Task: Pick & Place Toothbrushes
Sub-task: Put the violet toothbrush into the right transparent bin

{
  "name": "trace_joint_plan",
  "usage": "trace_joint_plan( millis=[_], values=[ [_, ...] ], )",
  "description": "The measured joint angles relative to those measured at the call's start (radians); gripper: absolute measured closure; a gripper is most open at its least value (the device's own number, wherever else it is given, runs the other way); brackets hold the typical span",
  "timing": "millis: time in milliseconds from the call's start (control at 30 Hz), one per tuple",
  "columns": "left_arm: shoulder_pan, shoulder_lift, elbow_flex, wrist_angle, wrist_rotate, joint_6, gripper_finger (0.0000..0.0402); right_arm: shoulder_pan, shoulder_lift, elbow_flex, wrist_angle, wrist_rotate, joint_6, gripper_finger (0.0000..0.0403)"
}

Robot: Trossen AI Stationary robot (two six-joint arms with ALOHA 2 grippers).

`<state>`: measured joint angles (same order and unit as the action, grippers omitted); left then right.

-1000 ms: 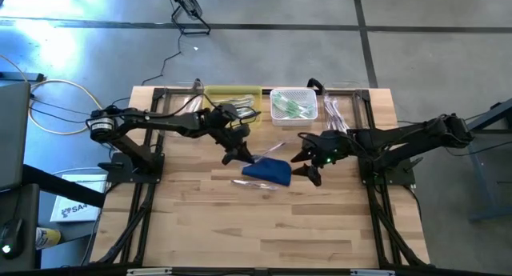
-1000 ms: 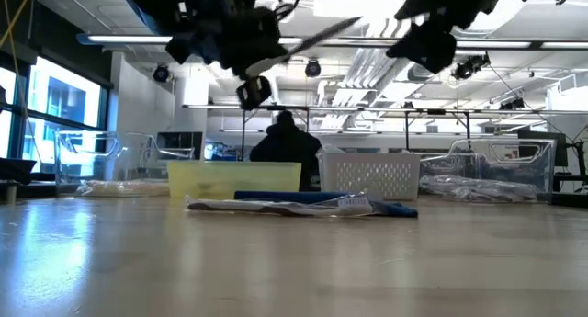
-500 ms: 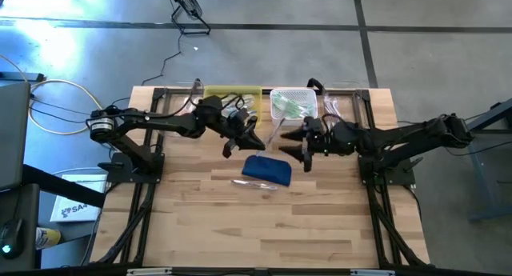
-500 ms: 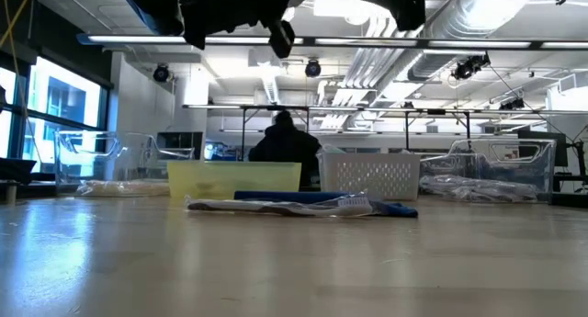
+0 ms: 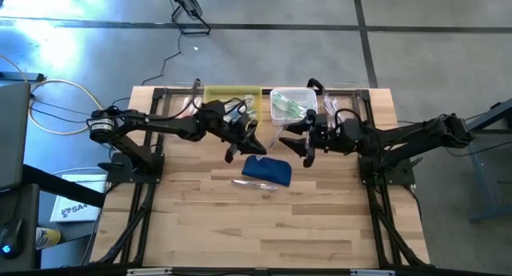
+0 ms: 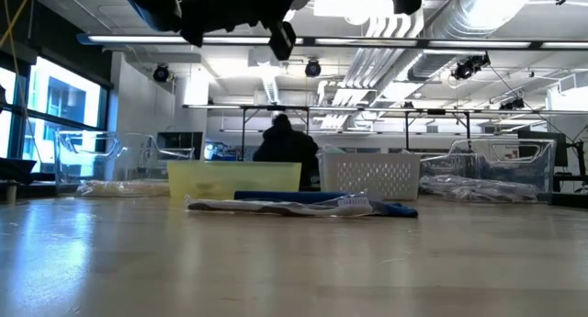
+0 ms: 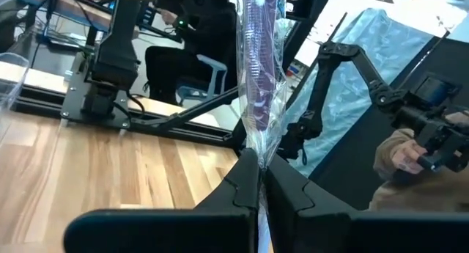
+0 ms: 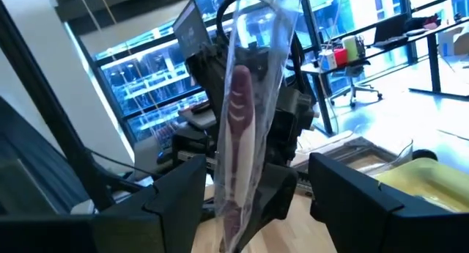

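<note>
left gripper (image 5: 254, 138): pinched tight on a toothbrush in a clear wrapper (image 7: 258, 84). You can see the two dark fingers (image 7: 242, 187) closed flat on the plastic in its wrist view. It's up off the table, a bit left of centre and toward the far side.

wrapped toothbrush: purple-ish handle inside crinkly clear film, held up in the air between the two grippers, over the spot just in front of the white basket (image 5: 294, 104). In the right wrist view it sits right between the right arm's fingers.

right gripper (image 5: 305, 146): jaws spread wide, one finger on each side of the wrapped brush, not clamped on it as far as I can tell. Also raised, just right of centre, facing the left gripper.

dark blue pouch (image 5: 266, 170): lying flat mid-table, just on the near side of both grippers.

second toothbrush (image 6: 285, 205): another wrapped one flat on the wood, right along the near edge of the pouch, bristle end pointing right in the low view.

white basket: far edge, middle-right, green-accented brushes inside.

yellow bin (image 5: 233, 96): far edge, just left of the basket.

clear bins (image 6: 501, 170): at the far corners, with more wrapped stuff in them.

person (image 6: 286, 150): seated in the room behind the table, dark top.
</note>
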<state>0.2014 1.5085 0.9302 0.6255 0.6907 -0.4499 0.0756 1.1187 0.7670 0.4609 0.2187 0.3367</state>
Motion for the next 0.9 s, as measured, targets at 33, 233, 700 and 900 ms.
trace_joint_plan(
  millis=[33,233,700,900],
  values=[
    [-0.008,0.0,0.0,0.001,-0.01,0.0,0.0401,0.0,0.0,0.0,0.0,-0.001,0.001,0.0169],
    [-0.023,0.0,0.0,0.001,-0.074,0.0,0.0401,0.0,0.0,0.0,0.0,-0.054,0.003,0.0169],
    [-0.042,0.0,0.0,0.001,-0.152,0.0,0.0401,0.0,0.0,0.0,0.0,-0.059,0.001,0.0169],
    [-0.06,0.0,0.0,0.002,-0.178,0.012,0.0401,0.0,0.0,0.0,-0.001,-0.016,-0.026,0.0169]
  ],
)
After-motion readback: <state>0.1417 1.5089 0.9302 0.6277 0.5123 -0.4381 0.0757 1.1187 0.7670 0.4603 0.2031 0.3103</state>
